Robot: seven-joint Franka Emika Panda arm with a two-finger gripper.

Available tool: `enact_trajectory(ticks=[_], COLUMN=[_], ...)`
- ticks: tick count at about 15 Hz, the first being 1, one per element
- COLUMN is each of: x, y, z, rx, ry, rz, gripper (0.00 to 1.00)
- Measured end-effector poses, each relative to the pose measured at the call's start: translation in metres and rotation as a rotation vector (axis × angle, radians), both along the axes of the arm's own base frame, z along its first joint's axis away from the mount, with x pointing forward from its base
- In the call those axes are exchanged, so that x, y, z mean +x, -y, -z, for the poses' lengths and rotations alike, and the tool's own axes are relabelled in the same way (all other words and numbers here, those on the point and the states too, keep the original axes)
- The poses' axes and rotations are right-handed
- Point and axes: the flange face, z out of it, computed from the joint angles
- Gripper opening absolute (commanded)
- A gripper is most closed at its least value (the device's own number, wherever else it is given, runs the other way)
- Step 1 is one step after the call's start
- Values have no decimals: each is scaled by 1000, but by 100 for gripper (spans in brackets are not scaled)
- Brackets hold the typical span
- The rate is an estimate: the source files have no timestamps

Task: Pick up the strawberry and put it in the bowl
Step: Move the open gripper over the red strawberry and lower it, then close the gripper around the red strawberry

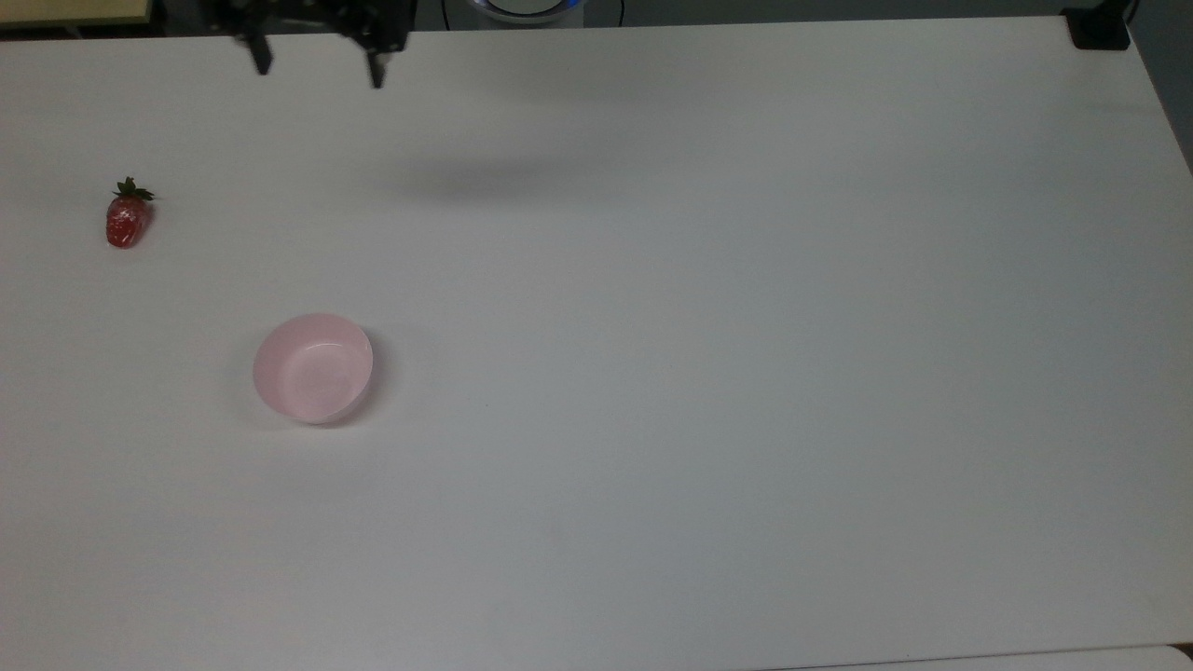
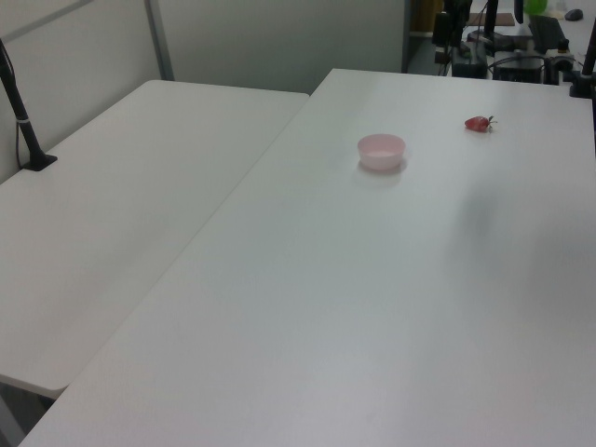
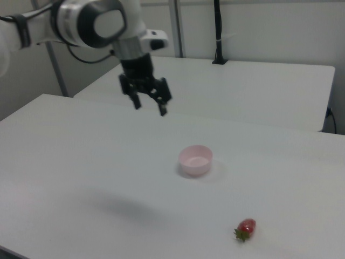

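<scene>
— Where is the small glossy red strawberry [image 1: 128, 222]?
— On the white table [image 1: 708, 354], well apart from the round pale pink plastic bowl [image 1: 313, 368].
— And the black gripper [image 3: 149, 106]?
— Raised, jaws apart, empty.

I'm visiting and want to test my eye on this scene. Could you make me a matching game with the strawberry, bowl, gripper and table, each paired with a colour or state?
Things:
1. strawberry
2. bowl
3. gripper
4. table

Descriptions:
A. pale pink, nothing inside
B. white, bears the other things
C. red, lying on its side
D. black, open, up in the air

Pairs: 1-C, 2-A, 3-D, 4-B
</scene>
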Motion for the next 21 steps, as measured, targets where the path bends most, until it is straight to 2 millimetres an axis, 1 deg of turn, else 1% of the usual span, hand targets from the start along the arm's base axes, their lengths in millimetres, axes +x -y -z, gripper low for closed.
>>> enact_trajectory(ticks=[2, 3, 5, 7, 8, 9, 10, 12, 16, 19, 21], x=[9, 14, 23, 27, 27, 24, 22, 15, 4, -4, -6], y=[45, 66, 97, 124, 139, 159, 169, 181, 193, 204, 207], z=[20, 36, 74, 112, 125, 136, 140, 152, 196, 223, 237], rx=[-13, -21, -32, -39, -48, -64, -73, -84, -99, -116, -117], ry=[31, 37, 19, -19, -25, -23, -19, -15, -8, -2, -14], rz=[60, 66, 49, 62, 76, 95, 105, 110, 124, 139, 143], gripper=[100, 100, 100, 100, 100, 100, 100, 100, 100, 100, 100])
